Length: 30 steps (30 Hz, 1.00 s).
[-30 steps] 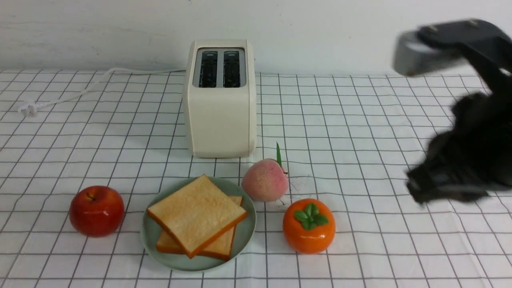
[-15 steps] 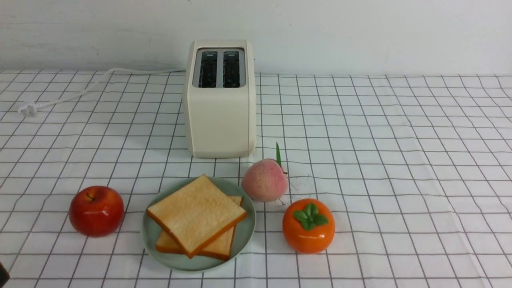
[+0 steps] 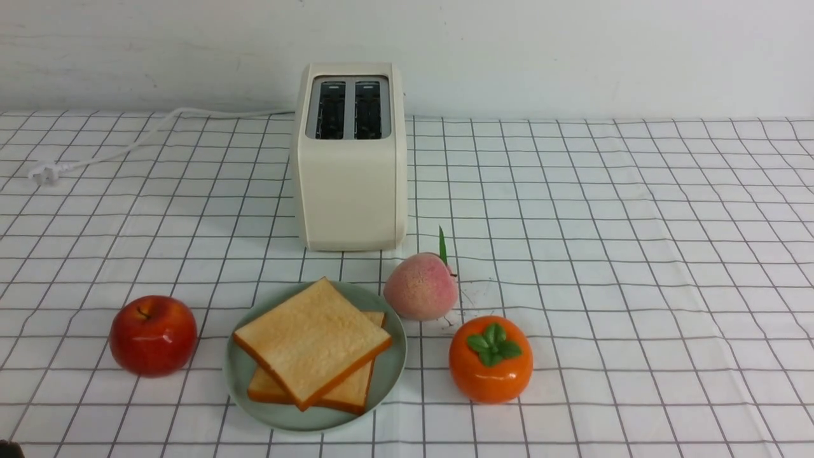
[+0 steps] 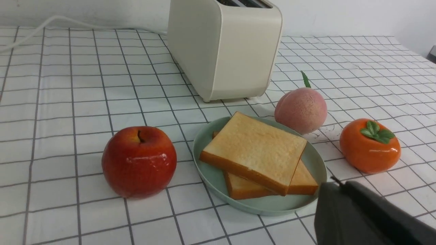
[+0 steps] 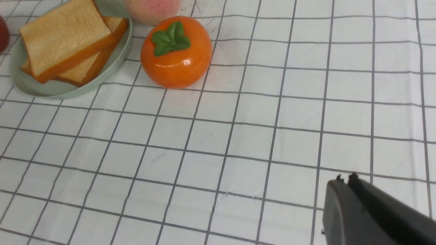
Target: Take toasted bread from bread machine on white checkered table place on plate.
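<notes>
Two slices of bread (image 3: 311, 343) stacked flat on the plate (image 3: 238, 375), top slice skewed across the lower so that three corners of the lower show beyond it. Plate set on the table (image 3: 636, 254) in front of the toaster (image 3: 350, 165), close enough for a short carry from slot to plate. Both slots dark and seemingly empty in the front view, so job judged done. Apple (image 3: 153, 334) left of the plate, peach (image 3: 421, 285) just beside its right rim, persimmon (image 3: 491, 359) nearer and further right, apparently as clutter to work around. Cord (image 3: 127, 143) trailing left, plug lying loose on the cloth.

Neither arm reaching into the front view, consistent with work finished. Left gripper (image 4: 335, 185) raised near the plate's near edge, aimed toward toaster, fingers pressed together, holding nothing. Right gripper (image 5: 345, 178) raised over bare cloth, well apart from the persimmon, fingers together with only a thin seam between, also holding nothing.
</notes>
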### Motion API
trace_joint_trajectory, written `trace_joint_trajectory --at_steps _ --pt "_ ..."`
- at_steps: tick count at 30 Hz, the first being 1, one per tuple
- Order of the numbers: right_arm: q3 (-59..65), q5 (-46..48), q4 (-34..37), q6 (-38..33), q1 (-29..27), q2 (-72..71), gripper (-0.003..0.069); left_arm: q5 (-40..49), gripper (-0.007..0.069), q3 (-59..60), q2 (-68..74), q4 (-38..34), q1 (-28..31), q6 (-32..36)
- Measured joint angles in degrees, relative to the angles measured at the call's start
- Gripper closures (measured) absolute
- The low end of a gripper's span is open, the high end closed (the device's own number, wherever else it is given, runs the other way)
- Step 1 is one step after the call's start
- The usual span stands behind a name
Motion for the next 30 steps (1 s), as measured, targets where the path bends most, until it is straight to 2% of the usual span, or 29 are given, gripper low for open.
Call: trace_joint_trajectory --at_steps 4,6,7,8,9,11,12,14,21,30 --pt "1.8 -3.4 -1.2 -2.1 -5.0 -2.4 0.0648 0.3 0.0637 0.0 0.0 0.0 0.0 0.0" --pt "4.9 -9.3 0.1 -6.5 -10.9 -4.5 0.0659 0.6 0.0637 0.0 0.0 -0.1 0.0 0.0" --pt "9.1 -15.1 3.1 -11.8 -16.6 -6.9 0.0672 0.8 0.0637 0.0 0.0 0.0 0.0 0.0" --pt "12.1 -18.3 5.5 -15.4 -19.9 -8.6 0.0677 0.9 0.0637 0.0 0.0 0.0 0.0 0.0" --pt "12.7 -18.9 5.9 -16.2 -21.2 -9.3 0.0678 0.9 0.0637 0.0 0.0 0.0 0.0 0.0" --pt "20.7 -23.9 12.6 -25.5 -27.7 -14.4 0.0679 0.9 0.0637 0.0 0.0 0.0 0.0 0.0" --pt "20.7 -24.1 12.6 -25.5 -28.1 -14.8 0.0679 0.9 0.0637 0.0 0.0 0.0 0.0 0.0" --pt "26.1 -25.5 17.7 -31.6 -31.3 -18.6 0.0679 0.9 0.0637 0.0 0.0 0.0 0.0 0.0" --pt "27.6 -25.0 20.0 -36.6 -32.2 -21.1 0.0679 1.0 0.0637 0.0 0.0 0.0 0.0 0.0" --pt "27.6 -24.8 20.0 -34.5 -32.2 -21.1 0.0677 1.0 0.0634 0.0 0.0 0.0 0.0 0.0"
